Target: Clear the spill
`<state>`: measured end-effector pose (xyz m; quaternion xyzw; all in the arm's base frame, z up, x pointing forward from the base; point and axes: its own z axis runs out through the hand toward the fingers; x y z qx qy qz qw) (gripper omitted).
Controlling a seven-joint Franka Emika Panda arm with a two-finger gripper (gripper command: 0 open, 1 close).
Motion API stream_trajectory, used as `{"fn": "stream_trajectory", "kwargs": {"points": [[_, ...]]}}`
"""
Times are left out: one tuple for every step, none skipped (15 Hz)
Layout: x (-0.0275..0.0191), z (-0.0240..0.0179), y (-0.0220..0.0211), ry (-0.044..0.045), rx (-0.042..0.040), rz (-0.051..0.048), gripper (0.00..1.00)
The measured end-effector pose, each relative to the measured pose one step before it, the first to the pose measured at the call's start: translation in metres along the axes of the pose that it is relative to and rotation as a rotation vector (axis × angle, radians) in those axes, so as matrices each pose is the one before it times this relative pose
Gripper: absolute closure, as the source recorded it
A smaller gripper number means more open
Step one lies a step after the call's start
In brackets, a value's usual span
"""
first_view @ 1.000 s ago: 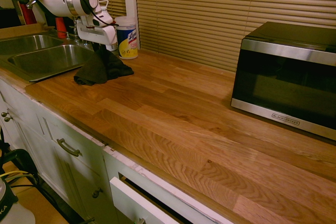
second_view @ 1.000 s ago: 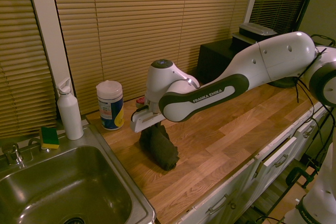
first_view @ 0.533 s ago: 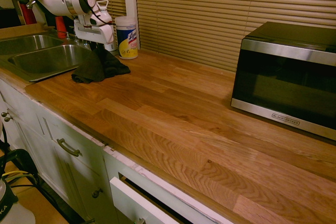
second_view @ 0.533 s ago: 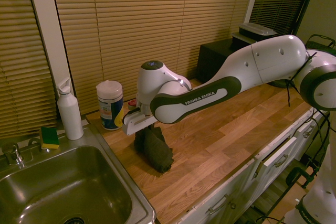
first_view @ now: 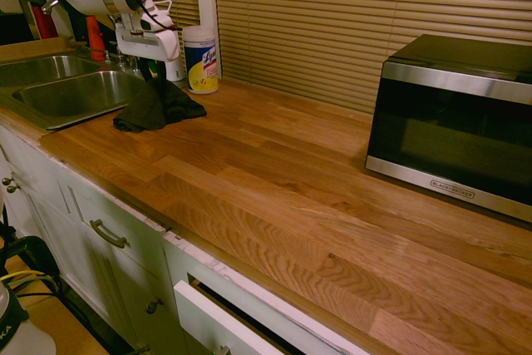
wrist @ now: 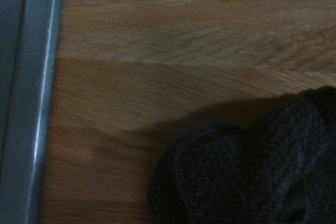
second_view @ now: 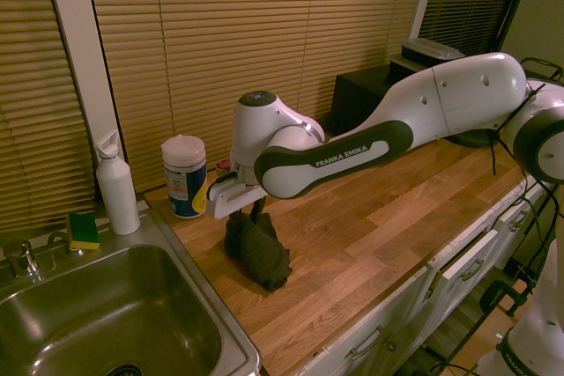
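Hand (second_view: 247, 217) at the dark rag (second_view: 262, 257), can't tell whether open or closed

Dark rag (wrist: 236, 174) (rough, matt cloth)

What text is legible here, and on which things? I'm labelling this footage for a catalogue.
"FRANKA EMIKA": robot arm
"BLACK+DECKER": microwave's lower trim
"Lysol": wipes canister, partly readable; its smaller print is too blurred.
"KA": white rig part at the lower left, rest cut off.
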<state>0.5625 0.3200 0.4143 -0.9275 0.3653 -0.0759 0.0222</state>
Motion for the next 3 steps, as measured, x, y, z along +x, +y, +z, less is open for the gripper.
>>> {"fn": "stream_trajectory", "kwargs": {"points": [[0.00028,-0.01537,0.00179,0.00857,0.01016,0.00416,0.00],[-0.00006,-0.01693,0.00205,0.00882,0.01182,0.00438,0.00],[-0.00019,-0.01820,0.00253,0.00907,0.01319,0.00239,0.00]]}}
